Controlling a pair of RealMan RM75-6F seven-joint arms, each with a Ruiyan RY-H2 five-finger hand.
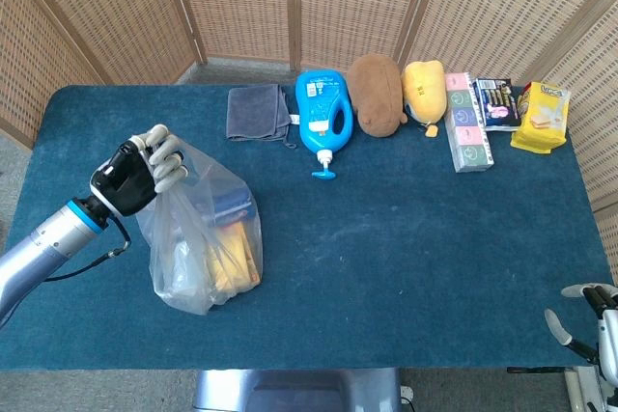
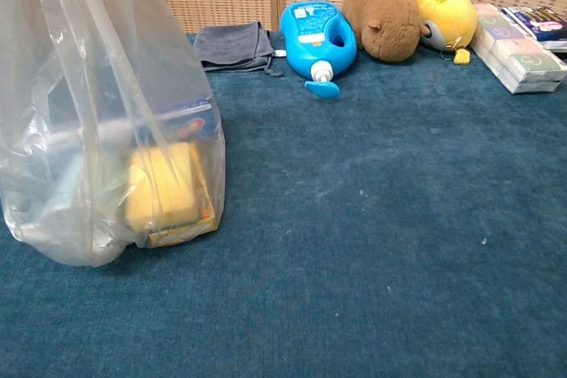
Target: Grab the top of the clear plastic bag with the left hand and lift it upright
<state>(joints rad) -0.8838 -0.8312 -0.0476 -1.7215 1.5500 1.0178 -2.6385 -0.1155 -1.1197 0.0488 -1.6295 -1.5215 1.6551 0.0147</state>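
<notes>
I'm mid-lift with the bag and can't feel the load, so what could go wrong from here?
The left hand grips only the gathered top of the clear plastic bag; thin film could slip through the fingers as weight comes on.

The yellow box and the other items lie loose at the bottom and may shift, swinging or toppling the bag.

The bag's base still rests on the table near the front edge, so a tip forward could drop it off.

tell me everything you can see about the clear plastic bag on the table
The clear plastic bag is thin, see-through and wrinkled, and stands nearly upright near the left end of the blue table, its bottom resting on the cloth. The left hand grips its gathered top, pulling the film taut. Inside show a yellow packet and a box with blue and red print; other contents are too blurred to name.
</notes>
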